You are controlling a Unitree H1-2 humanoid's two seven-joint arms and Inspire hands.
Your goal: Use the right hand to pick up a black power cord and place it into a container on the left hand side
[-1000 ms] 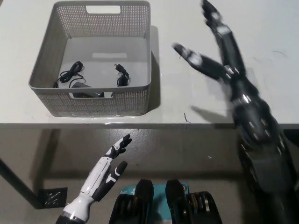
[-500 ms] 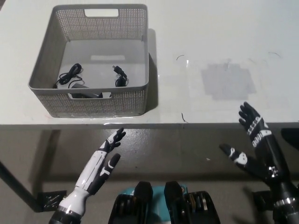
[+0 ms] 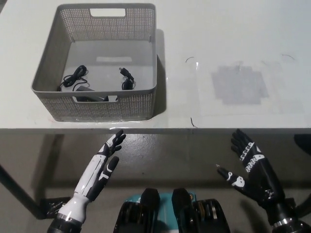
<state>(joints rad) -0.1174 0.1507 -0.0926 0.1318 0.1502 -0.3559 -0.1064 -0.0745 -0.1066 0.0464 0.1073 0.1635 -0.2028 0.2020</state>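
1. The right hand (image 3: 252, 170) has dropped away from over the table (image 3: 233, 39); a second ago it was stretched high above the far right of the surface, and now it hangs below the near edge, toward the right corner, fingers spread and holding nothing
2. The left hand (image 3: 104, 162) rests below the near edge too, under the basket (image 3: 97, 104), fingers apart and empty, barely moved
3. The cord (image 3: 74, 77) lies inside the basket, at its near left corner, loosely coiled beside a second small black cable (image 3: 126, 77) nearer the right wall
4. With the cord in the basket and the right hand withdrawn, I judge the placing done and the arm returning to rest
5. The basket is grey plastic, square with rounded corners, its walls perforated like mesh, a handle slot cut in the far wall
6. The table is smooth, pale and slightly glossy, with a duller grey patch toward the right
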